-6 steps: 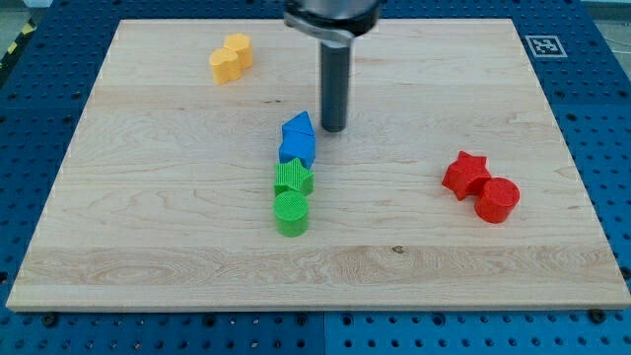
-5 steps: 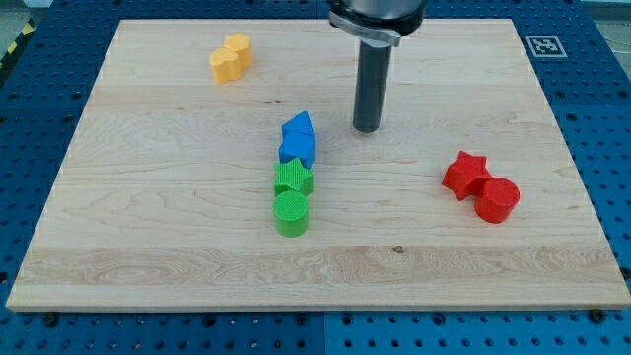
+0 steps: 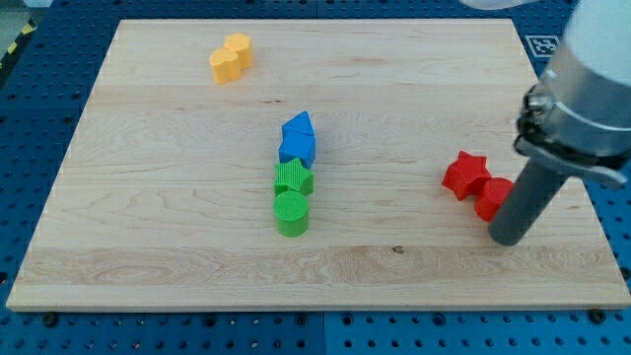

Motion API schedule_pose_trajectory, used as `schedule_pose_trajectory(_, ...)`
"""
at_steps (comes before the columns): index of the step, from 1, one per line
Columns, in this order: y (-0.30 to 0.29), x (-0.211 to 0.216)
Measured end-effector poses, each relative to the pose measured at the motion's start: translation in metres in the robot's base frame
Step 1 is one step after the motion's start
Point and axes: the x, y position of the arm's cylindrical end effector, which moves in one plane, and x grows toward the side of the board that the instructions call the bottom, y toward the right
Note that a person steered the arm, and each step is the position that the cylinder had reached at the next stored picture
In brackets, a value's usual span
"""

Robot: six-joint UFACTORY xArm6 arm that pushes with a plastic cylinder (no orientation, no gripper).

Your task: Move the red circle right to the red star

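Wooden board: pale, resting on a blue pegboard table.
Rod: dark, with no fingers to spread or close; it comes down from the view's upper right.
My tip: on the board near the view's right edge.
Red circle: just left of and above my tip, partly hidden behind the rod; contact cannot be told.
Red star: beyond the circle, up and left of my tip, touching the circle.
Green circle: far left of my tip.
Green star: directly above the green circle, touching it.
Blue blocks: two, shapes unclear, stacked above the green star.
Yellow blocks: two, touching, far up-left of my tip.
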Motion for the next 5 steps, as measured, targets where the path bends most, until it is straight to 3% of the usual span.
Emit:
schedule_pose_trajectory(1,0.004,-0.018)
schedule_pose_trajectory(5,0.004,-0.020)
